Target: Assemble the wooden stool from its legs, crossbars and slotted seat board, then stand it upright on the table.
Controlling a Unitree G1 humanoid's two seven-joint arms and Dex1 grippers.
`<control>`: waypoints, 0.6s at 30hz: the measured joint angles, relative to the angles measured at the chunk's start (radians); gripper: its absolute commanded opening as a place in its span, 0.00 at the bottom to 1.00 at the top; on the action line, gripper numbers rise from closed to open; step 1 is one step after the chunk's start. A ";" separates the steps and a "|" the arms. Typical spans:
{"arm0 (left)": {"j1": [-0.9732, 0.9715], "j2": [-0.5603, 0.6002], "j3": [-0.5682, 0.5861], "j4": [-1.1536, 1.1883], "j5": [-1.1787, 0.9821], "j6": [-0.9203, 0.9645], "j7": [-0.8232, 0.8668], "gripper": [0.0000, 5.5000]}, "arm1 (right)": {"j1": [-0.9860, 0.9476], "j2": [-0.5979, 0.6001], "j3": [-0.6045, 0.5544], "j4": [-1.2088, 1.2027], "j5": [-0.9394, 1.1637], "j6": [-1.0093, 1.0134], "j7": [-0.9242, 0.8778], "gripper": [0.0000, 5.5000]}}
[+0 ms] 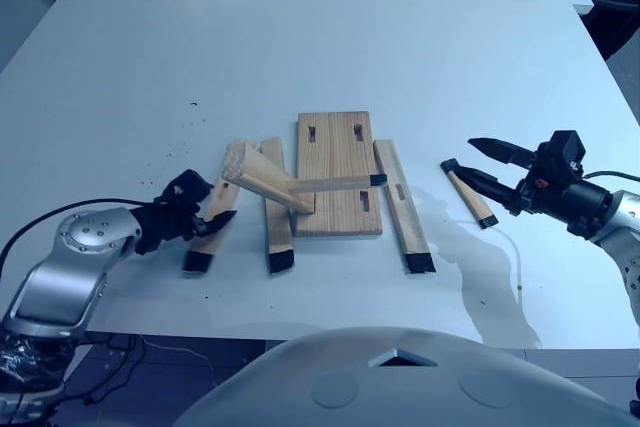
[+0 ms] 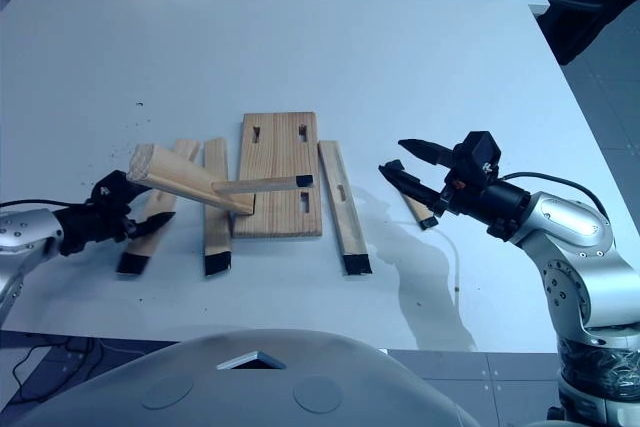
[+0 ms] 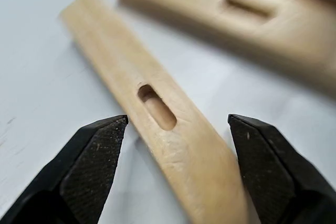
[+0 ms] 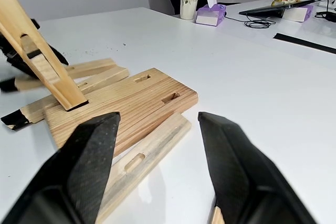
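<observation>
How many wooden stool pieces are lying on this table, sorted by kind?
Seat board: 1
Legs: 4, one propped tilted on the board
Crossbars: 2
Total: 7

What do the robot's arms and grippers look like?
The left arm and right arm have rounded silver-grey shells and black wrists. Thin black cables run along them. The left gripper and right gripper are black, with pointed fingers and textured pads.
</observation>
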 measured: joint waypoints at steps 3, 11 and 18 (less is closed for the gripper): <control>-0.053 -0.001 0.004 0.031 -0.006 0.004 -0.023 0.65 | 0.002 0.002 0.008 -0.004 0.000 -0.001 -0.007 0.50; -0.111 -0.002 0.107 0.020 -0.099 0.092 -0.063 0.65 | 0.058 0.021 -0.003 -0.027 -0.001 -0.014 -0.030 0.50; -0.053 0.036 0.155 0.019 -0.122 0.121 -0.139 0.76 | 0.098 0.038 -0.021 -0.040 -0.009 -0.032 -0.053 0.50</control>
